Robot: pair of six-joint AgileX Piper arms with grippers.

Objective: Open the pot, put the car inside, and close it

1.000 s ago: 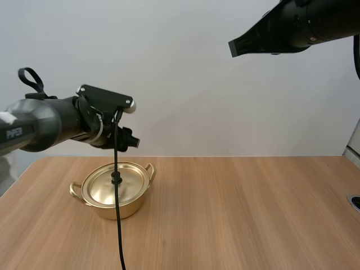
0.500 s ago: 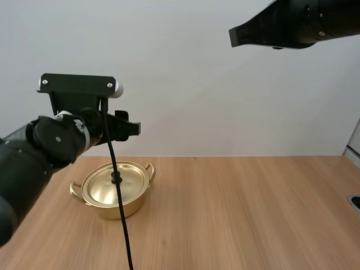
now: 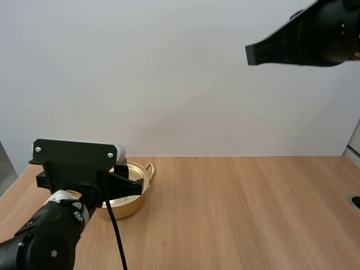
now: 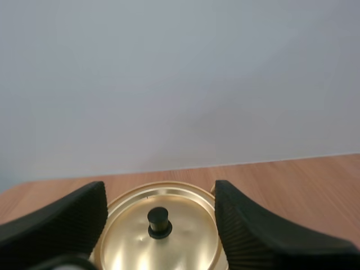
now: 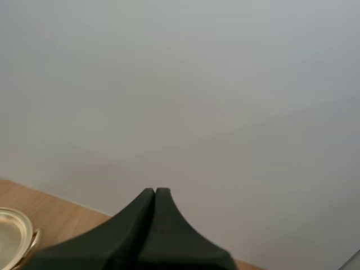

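Pot: a round, shiny gold metal pot (image 3: 130,207) with loop handles at its sides stands upright on the left part of the worktop, toward the far edge.
Lid: a flat gold metal lid (image 4: 180,230) sits closed on the pot and level with its rim.
Knob: a small black round knob (image 4: 159,222) stands upright in the middle of the lid, with nothing touching it.
Worktop: the light wooden worktop (image 3: 242,214) carries the pot, and its bare grain runs off to the right.
Left gripper: the left gripper (image 4: 159,188) is released. Its two black fingers stand wide apart with their ribbed inner faces turned to each other and nothing pinched between them.
Left gripper position: it hangs higher than the pot, on its side nearer the arm bases. In the left wrist view the lid and knob lie in the gap between the fingers, farther off than the tips. I cannot tell whether a finger touches the rim.
Left arm: in the high view the black arm partly covers the pot's near left side.
Right gripper: the right gripper (image 5: 154,194) is clenched on nothing, its fingers lying together as one dark wedge.
Right gripper position: it hangs high over the right part of the worktop, well apart from the pot.
Right wrist view: a piece of the pot's gold rim and one handle show beside the dark wedge.
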